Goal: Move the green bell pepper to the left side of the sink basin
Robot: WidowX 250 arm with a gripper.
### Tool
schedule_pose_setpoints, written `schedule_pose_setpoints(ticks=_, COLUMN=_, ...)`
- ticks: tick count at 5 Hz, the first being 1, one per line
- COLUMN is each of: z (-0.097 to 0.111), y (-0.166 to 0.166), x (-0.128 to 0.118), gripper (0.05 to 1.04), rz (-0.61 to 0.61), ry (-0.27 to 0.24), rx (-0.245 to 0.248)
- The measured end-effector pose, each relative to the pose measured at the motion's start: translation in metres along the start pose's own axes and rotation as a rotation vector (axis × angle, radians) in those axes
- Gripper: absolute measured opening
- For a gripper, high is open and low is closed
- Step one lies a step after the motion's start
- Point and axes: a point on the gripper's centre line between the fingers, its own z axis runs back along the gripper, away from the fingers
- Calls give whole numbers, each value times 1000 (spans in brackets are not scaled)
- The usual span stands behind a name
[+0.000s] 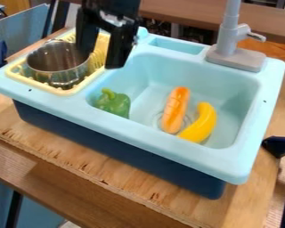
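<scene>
Pincer [99, 60] hangs released by the pot [57, 62] at the sink's [128, 133] left end. Pepper [114, 103], orange toy [176, 109] and banana [201, 123] lie in the basin [231, 100], left to right.

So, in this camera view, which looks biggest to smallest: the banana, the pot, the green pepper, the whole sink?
1. Sink
2. Pot
3. Banana and green pepper: the banana is longer, the pepper chunkier, too close to rank.

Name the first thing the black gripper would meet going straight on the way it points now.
Most likely the rim of the metal pot in the yellow rack, beneath the gripper; depth is unclear, so it might just miss it.
</scene>
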Motion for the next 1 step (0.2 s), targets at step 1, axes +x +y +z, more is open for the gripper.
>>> schedule_pose_setpoints(ticks=1, z=20, y=-4, x=-8, gripper=1007, rz=-28, ry=-101, rx=-5)
